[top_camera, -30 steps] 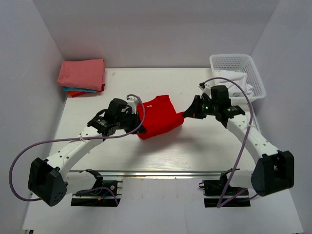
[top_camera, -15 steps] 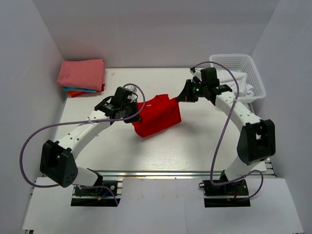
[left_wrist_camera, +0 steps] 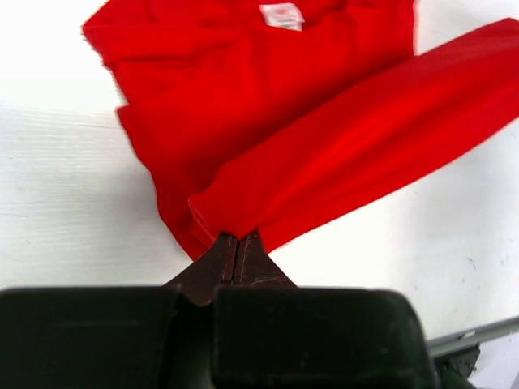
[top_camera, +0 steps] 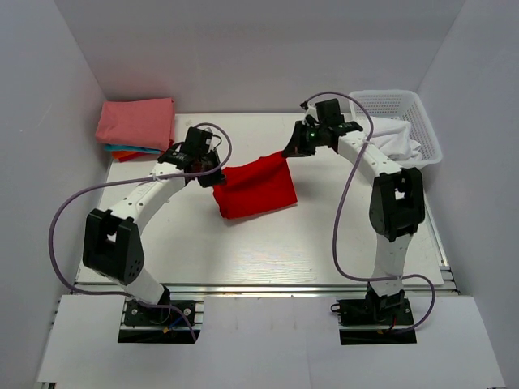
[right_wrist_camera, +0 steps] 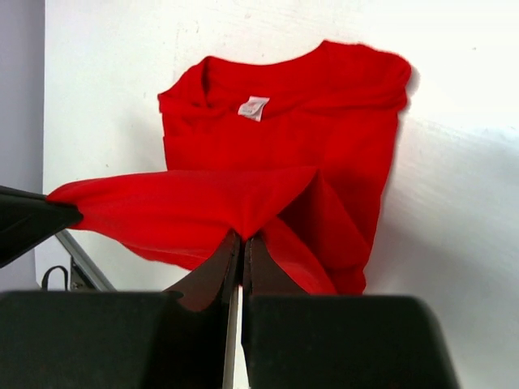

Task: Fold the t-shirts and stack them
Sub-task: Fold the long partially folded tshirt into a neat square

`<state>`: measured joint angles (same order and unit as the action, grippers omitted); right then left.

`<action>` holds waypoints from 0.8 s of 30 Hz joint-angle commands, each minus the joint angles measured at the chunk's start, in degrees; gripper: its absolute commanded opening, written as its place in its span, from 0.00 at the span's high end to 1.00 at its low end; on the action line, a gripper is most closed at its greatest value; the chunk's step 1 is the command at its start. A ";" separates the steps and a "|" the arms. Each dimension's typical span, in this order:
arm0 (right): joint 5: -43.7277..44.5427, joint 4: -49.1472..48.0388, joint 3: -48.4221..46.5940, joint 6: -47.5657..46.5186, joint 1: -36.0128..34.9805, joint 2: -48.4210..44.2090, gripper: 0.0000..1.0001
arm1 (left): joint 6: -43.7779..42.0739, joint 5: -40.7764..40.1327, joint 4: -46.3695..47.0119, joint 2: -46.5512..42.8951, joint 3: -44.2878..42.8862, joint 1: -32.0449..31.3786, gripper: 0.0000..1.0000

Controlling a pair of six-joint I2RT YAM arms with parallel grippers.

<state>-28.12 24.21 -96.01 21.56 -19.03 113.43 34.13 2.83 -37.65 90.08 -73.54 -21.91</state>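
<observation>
A bright red t-shirt (top_camera: 255, 186) lies partly folded at the table's middle. Its white neck label shows in the left wrist view (left_wrist_camera: 281, 14) and in the right wrist view (right_wrist_camera: 254, 107). My left gripper (top_camera: 212, 174) is shut on the shirt's left corner (left_wrist_camera: 227, 215). My right gripper (top_camera: 289, 152) is shut on its right corner (right_wrist_camera: 259, 212). Both hold the lifted edge stretched above the rest of the red t-shirt. A folded stack with a pink t-shirt (top_camera: 136, 122) on top, teal (top_camera: 130, 149) and orange-red (top_camera: 123, 155) beneath, sits at the back left.
A white plastic basket (top_camera: 393, 104) with white cloth (top_camera: 392, 138) in it stands at the back right. Purple cables loop from both arms. White walls close in the table at the back and sides.
Both grippers have carried the gripped edge of the red shirt toward the back of the table, folding it over itself. Both arms have stretched further away from their bases.
</observation>
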 commanded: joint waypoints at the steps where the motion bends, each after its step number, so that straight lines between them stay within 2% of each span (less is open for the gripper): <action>1: 1.66 0.84 -5.58 -1.96 0.22 2.76 1.00 | 0.06 -1.16 -0.33 0.18 -1.61 2.48 1.00; 11: -1.75 -2.14 -11.83 -3.11 0.13 11.72 1.00 | -1.08 0.60 4.24 6.77 -3.10 7.40 1.00; 13: -2.90 -2.14 -14.82 -4.51 0.04 13.92 0.98 | -1.08 0.60 5.56 7.29 -2.58 7.94 0.94; 15: -4.91 -2.15 -18.40 -4.42 0.04 17.25 0.84 | -1.08 -0.19 7.93 7.30 -2.58 9.25 0.62; 16: -5.62 -2.32 -19.47 -4.60 0.13 17.96 0.72 | -1.60 -0.98 8.90 7.82 -2.58 9.26 0.46; 17: -5.89 -2.32 -21.40 -4.42 -0.04 19.88 0.60 | -1.61 -2.20 8.91 8.70 -3.27 10.04 0.16; 18: -5.55 -2.15 -23.94 -5.21 0.30 20.25 0.18 | -1.61 -2.22 8.91 8.71 -5.37 10.57 0.04; 19: -4.67 -1.28 -26.31 -5.30 0.22 20.52 0.10 | -2.48 -2.91 8.91 9.58 -6.35 10.57 0.00; 21: -2.22 -0.83 -27.30 -5.48 0.30 19.21 0.10 | -3.63 -1.79 8.38 10.20 -9.16 11.10 0.00; 24: -0.71 -4.24 -22.05 -6.53 0.13 12.89 0.10 | -6.00 1.55 10.99 9.06 -7.95 11.10 0.00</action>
<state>-30.20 23.59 -118.34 16.99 -19.09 133.78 31.09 2.17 -29.69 101.21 -80.42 -10.63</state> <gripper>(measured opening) 0.902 0.990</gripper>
